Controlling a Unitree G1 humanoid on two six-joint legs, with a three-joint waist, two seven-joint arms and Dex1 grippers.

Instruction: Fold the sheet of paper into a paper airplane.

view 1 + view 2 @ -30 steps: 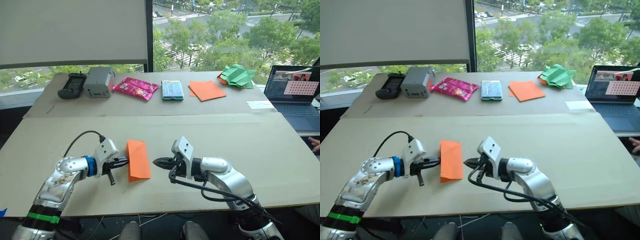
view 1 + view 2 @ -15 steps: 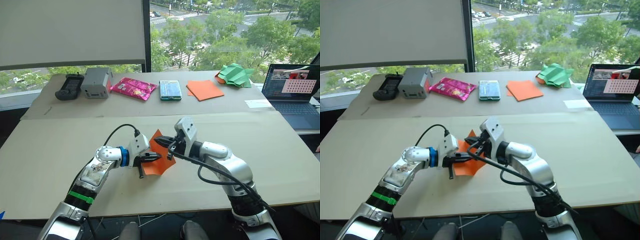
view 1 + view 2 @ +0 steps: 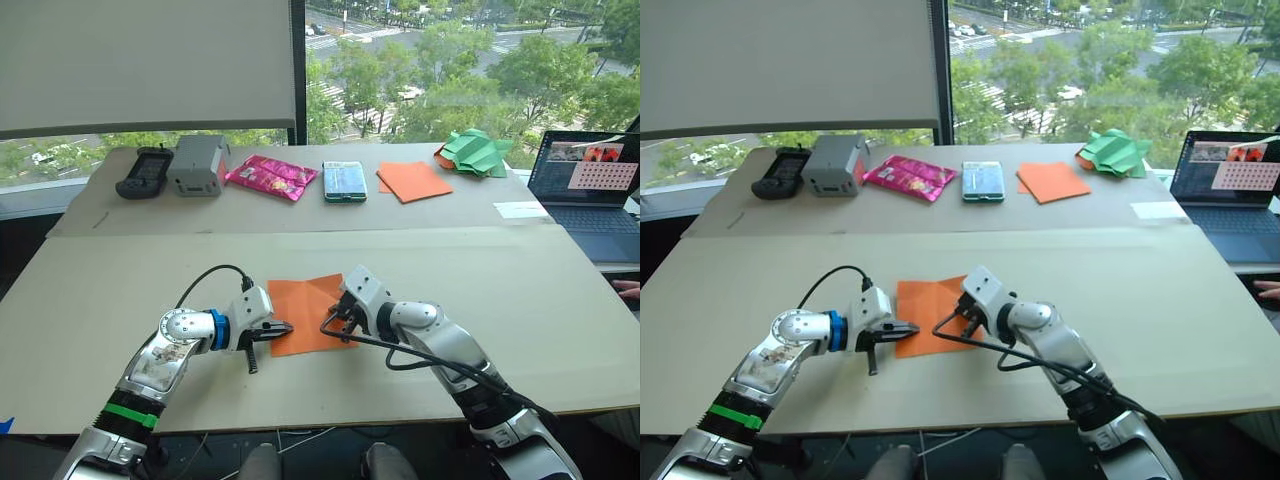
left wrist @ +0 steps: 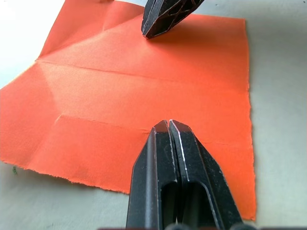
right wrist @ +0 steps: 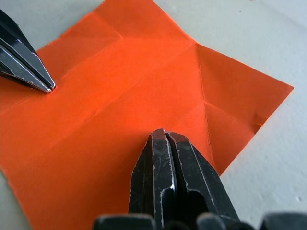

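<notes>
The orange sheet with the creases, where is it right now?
The sheet of paper lies unfolded on the near table, between the left gripper and right gripper, both shut with tips on it.

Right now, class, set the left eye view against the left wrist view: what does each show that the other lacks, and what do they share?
Left eye view alone: the back table's row, a black handheld device, grey box, pink snack packet, small blue-green box, smooth orange paper, green paper heap, and a laptop.

Left wrist view alone: the sheet's crease lines and its slightly ragged edge.

Both: the sheet of paper lying opened out, with the left gripper and right gripper shut, tips on it.
</notes>
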